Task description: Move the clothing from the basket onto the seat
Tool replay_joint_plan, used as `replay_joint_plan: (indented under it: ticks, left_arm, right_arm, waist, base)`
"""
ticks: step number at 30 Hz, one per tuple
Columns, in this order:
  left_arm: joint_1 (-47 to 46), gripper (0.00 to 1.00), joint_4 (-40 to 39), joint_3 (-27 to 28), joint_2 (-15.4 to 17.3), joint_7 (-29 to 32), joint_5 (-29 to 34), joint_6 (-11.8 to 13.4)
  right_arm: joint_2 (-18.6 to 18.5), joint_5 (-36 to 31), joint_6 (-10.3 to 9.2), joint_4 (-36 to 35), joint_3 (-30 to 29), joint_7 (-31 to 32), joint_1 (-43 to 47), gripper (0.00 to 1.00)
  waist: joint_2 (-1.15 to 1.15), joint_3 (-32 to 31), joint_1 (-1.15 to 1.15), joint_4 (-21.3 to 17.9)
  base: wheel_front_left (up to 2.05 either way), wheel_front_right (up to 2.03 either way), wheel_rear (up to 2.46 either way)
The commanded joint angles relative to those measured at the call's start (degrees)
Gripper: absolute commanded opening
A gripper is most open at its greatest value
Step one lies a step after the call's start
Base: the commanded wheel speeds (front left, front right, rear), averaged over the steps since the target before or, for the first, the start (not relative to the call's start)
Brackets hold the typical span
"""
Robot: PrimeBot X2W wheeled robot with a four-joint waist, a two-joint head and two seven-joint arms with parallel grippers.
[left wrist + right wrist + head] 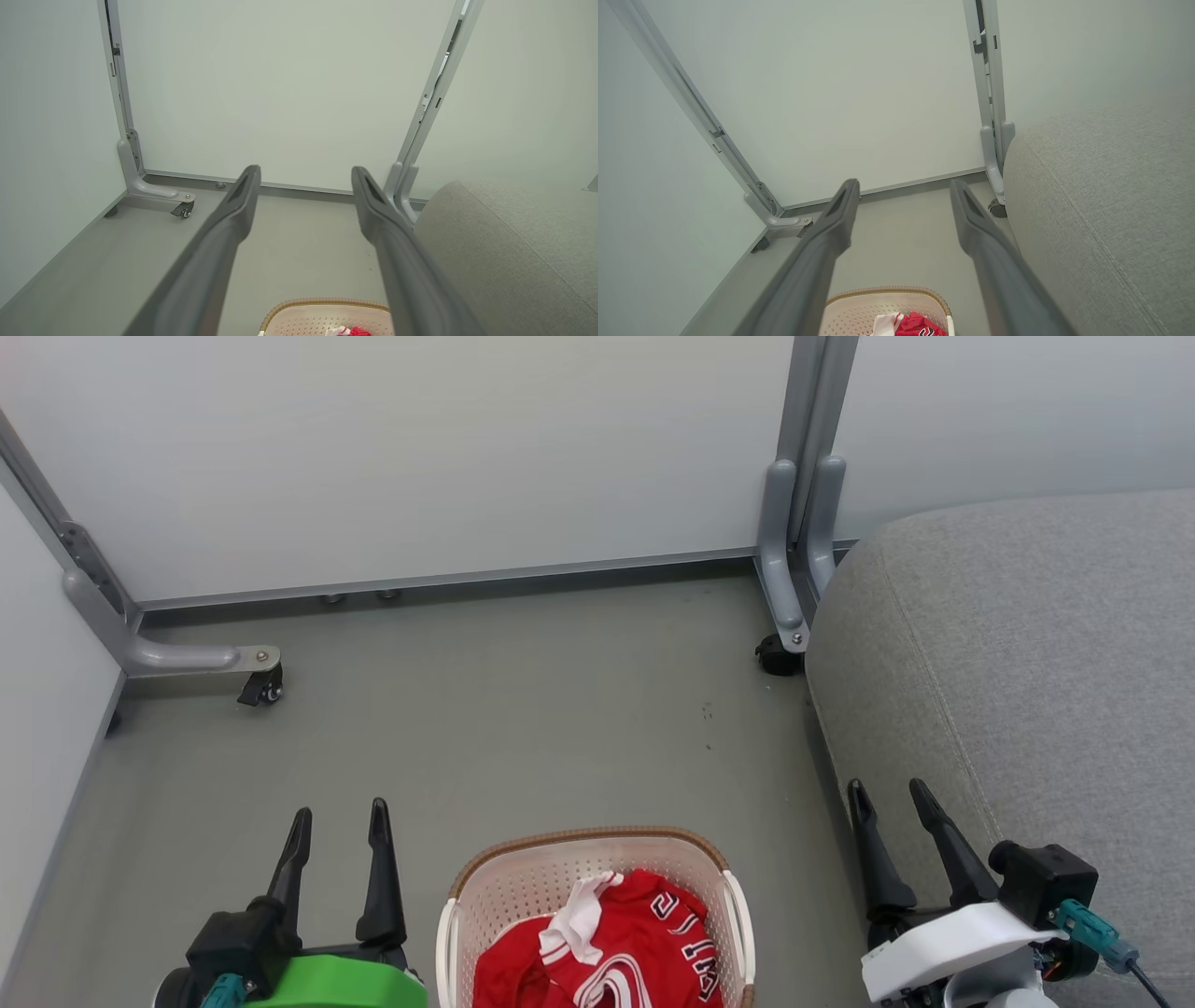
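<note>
Soft red white-striped clothing (644,938) bunched in cream perforated plastic basket (509,887): likely light, floppy; pinch the raised white fold. Both left gripper (339,808) and right gripper (886,786) spread, empty.

Bare floor (523,709) was wide open from the basket (467,887) to the far partition (420,457). The seat (1027,663) walled off the right; left caster foot (205,659) and right caster foot (782,607) poked out far back.

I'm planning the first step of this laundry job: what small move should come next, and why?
Probably swing the right gripper left and down over the basket, toward the red clothing. Both it and the left gripper stand open and empty, the clothing lies in the basket, and the seat is on the right, so that arm likely has the shorter carry.
</note>
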Motion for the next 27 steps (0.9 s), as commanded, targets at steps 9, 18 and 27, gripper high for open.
replay_joint_plan:
  ticks: [9, 18, 27]
  left_arm:
    - [0.9, 1.00, 0.1, 1.1, 0.4, -1.5, 4.0, 0.7]
    - [1.4, 1.00, -0.2, 1.1, 0.4, -2.4, 7.2, 0.8]
    - [2.0, 1.00, -0.5, 0.6, 0.5, -3.4, 10.6, 1.1]
  right_arm:
    - [-0.3, -5.1, 0.03, -0.7, 0.7, -1.5, 0.8, 1.00]
    - [-0.4, -8.4, 0.03, -0.9, 1.3, -2.4, 1.2, 1.00]
    - [-0.4, -11.8, 0.03, -1.2, 1.9, -3.3, 1.2, 1.00]
  waist:
    - [0.00, -0.1, 0.00, 0.2]
    - [0.00, -0.2, 0.00, 0.5]
    - [0.00, 0.0, 0.00, 0.6]
  base:
    - [0.00, 0.00, 0.00]
    - [0.00, 0.00, 0.00]
    - [0.00, 0.00, 0.00]
